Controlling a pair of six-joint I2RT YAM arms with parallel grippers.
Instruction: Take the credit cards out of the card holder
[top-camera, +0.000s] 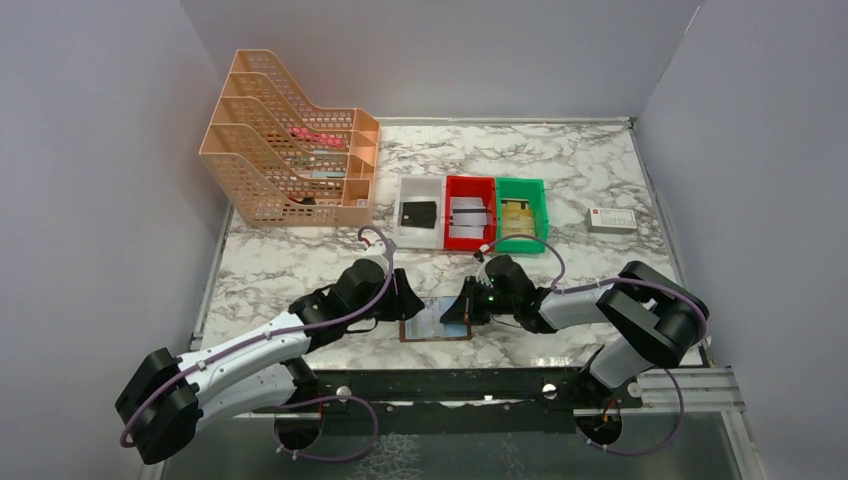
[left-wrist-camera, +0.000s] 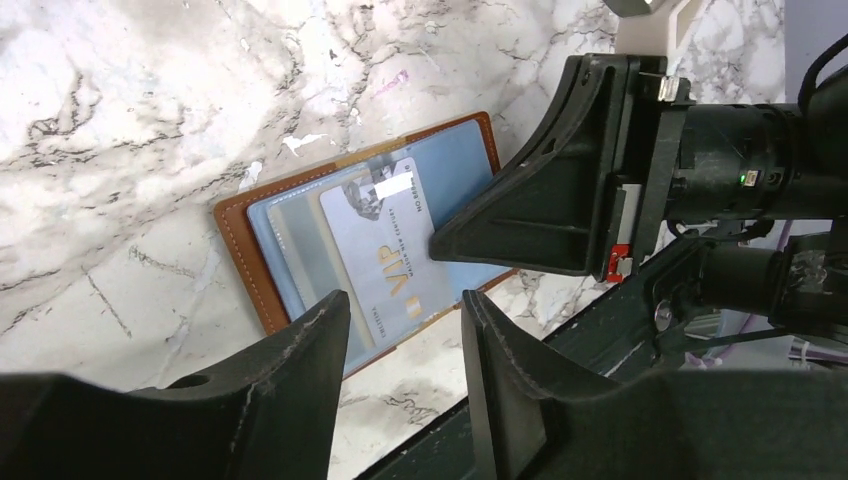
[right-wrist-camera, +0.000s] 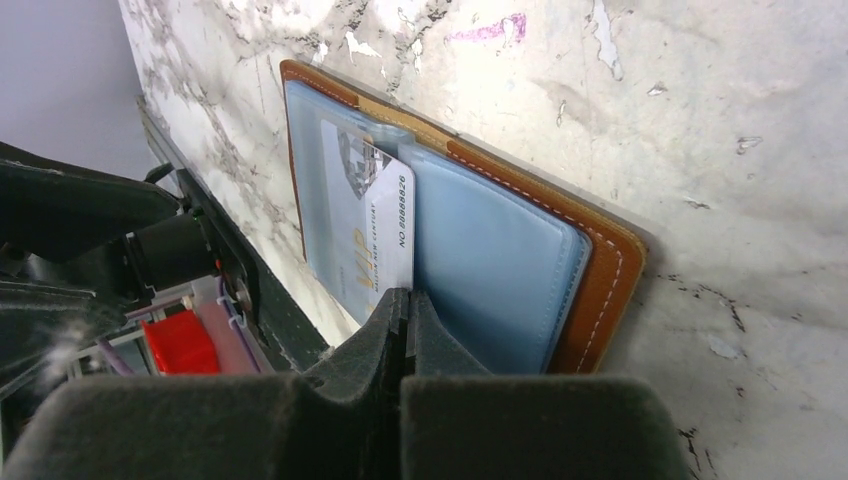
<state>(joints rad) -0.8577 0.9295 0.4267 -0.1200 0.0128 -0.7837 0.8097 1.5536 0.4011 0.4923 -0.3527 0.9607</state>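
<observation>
The brown card holder lies open on the marble near the front edge, its pale blue sleeves up. It also shows in the left wrist view and the right wrist view. A grey VIP credit card sticks partly out of a sleeve, also seen in the right wrist view. My right gripper is shut, its tips pinched on that card's edge at the holder's right side. My left gripper is open and empty, just left of the holder.
White, red and green bins stand behind, each with cards inside. An orange mesh file rack is at the back left. A small white box lies at the right. A black rail runs along the near edge.
</observation>
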